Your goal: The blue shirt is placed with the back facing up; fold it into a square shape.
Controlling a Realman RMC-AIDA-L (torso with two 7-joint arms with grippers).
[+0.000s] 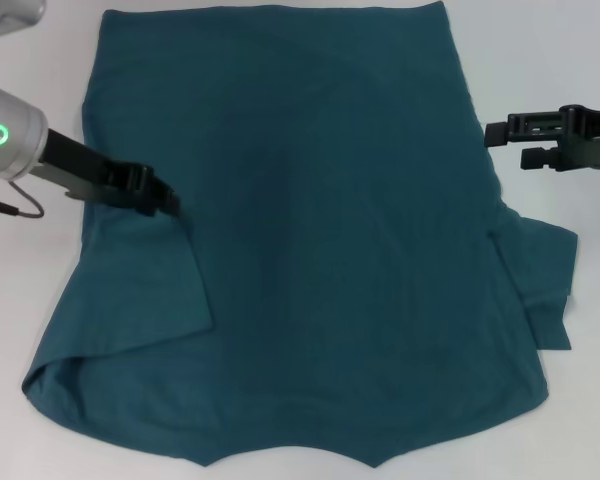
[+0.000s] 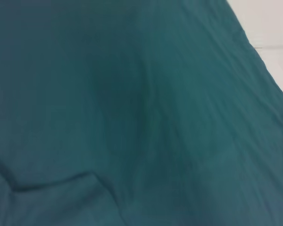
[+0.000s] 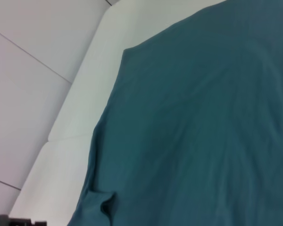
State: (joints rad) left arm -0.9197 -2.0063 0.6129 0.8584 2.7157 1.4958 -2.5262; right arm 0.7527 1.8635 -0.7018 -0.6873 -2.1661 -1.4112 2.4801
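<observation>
The blue shirt lies spread flat on the white table, plain side up, with no lettering showing. Its left sleeve is folded in over the body, and its right sleeve sticks out to the side. My left gripper is low at the shirt's left edge, just above the folded sleeve. My right gripper is open and empty, hovering over the table just off the shirt's right edge. The shirt fills the left wrist view and most of the right wrist view.
Bare white table surrounds the shirt on the left and right. The shirt's hem reaches the far edge of the head view. The right wrist view shows the table edge and the floor beyond it.
</observation>
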